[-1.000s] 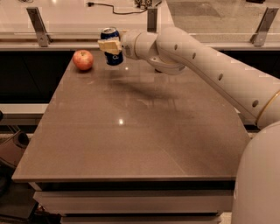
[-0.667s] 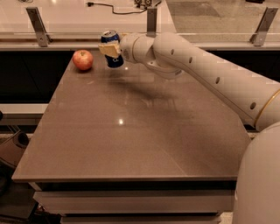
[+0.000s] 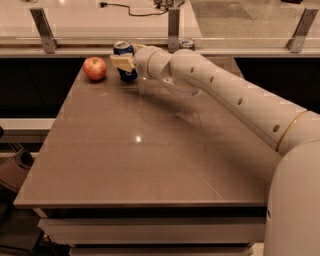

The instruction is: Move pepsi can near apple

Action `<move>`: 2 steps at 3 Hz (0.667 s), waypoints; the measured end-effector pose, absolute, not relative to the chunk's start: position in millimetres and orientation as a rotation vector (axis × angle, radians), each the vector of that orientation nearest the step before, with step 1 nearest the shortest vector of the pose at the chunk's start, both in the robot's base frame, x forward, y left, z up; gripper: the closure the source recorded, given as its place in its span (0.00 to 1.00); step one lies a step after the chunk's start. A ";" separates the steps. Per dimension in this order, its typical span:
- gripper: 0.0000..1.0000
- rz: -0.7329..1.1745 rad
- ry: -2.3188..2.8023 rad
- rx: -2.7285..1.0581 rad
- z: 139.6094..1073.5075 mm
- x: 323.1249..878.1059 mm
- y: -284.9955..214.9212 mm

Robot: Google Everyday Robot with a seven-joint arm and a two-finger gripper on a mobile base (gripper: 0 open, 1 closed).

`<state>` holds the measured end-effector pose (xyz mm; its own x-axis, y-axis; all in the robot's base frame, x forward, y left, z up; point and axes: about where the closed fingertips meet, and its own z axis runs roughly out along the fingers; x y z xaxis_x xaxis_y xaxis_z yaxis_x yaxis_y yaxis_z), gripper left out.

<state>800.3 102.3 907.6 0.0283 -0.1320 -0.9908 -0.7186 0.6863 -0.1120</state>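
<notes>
At the 11 o'clock corner of the worktop (image 3: 150, 150), I find the gripper (image 3: 123, 62) clamped around the pepsi can (image 3: 122, 48), held upright so it can be set down without tipping. The apple (image 3: 95, 68) lies near, at the can's 9 o'clock, not touching. I judge placement nearly complete; only the release is outstanding.

Setting: an indoor lab or office-type work area. Indicators: a plain brown counter (image 3: 150, 165) on white base panels (image 3: 150, 232), metal posts (image 3: 173, 27) carrying a glass rail along the far edge, and a loose black cable (image 3: 125, 10) beyond it. The gripper (image 3: 122, 61) clasps the pepsi can (image 3: 122, 49) at far left.
</notes>
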 end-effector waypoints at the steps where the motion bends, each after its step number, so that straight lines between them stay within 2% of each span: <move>1: 1.00 0.531 1.492 -0.719 899.7 807.1 106.0; 2: 0.82 0.535 1.492 -0.722 899.9 806.1 109.0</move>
<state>806.1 109.0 899.9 0.0312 -0.1132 -0.9931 -0.7182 0.6885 -0.1010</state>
